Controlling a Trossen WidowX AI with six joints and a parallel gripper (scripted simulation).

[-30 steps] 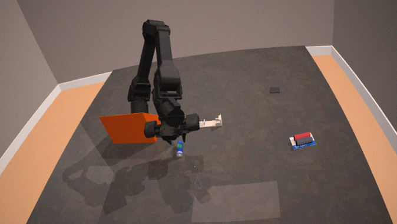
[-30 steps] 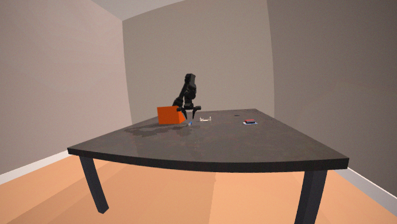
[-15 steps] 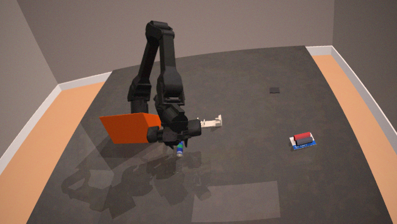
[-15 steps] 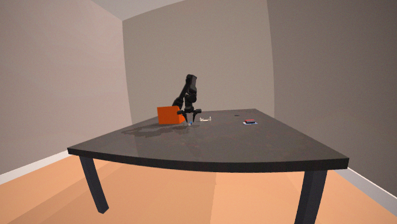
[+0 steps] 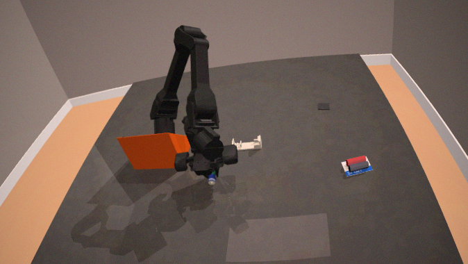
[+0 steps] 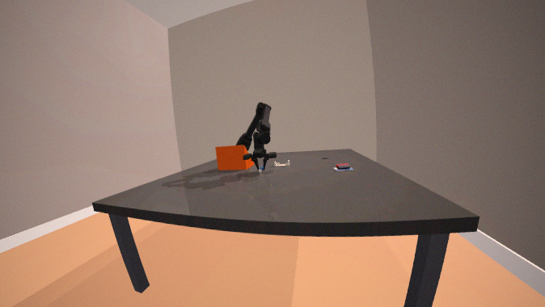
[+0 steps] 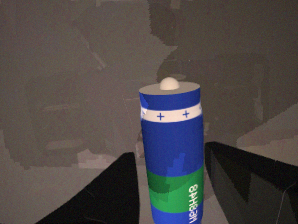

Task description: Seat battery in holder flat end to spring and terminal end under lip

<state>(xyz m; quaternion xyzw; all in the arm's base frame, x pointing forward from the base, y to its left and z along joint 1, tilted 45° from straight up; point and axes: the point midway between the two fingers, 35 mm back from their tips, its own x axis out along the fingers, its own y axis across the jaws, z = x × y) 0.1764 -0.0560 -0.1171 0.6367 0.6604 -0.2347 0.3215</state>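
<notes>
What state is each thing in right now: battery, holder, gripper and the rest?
Battery: lying on the table, between the gripper fingers, not seated.
Holder: vacant, on the table beside the arm.
Gripper: low over the table, fingers flanking the battery, narrowed but not visibly clamped.
Orange box: resting on the table, untouched.
Red and dark cylinders: lying side by side on a blue-edged tray.

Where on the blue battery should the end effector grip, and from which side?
Grip mid-body, on the green band of the battery, coming straight down with one finger on each long side. It lies flat on the table, so the round flanks are open, and both ends stay free for the holder. The end effector already straddles it this way.
</notes>
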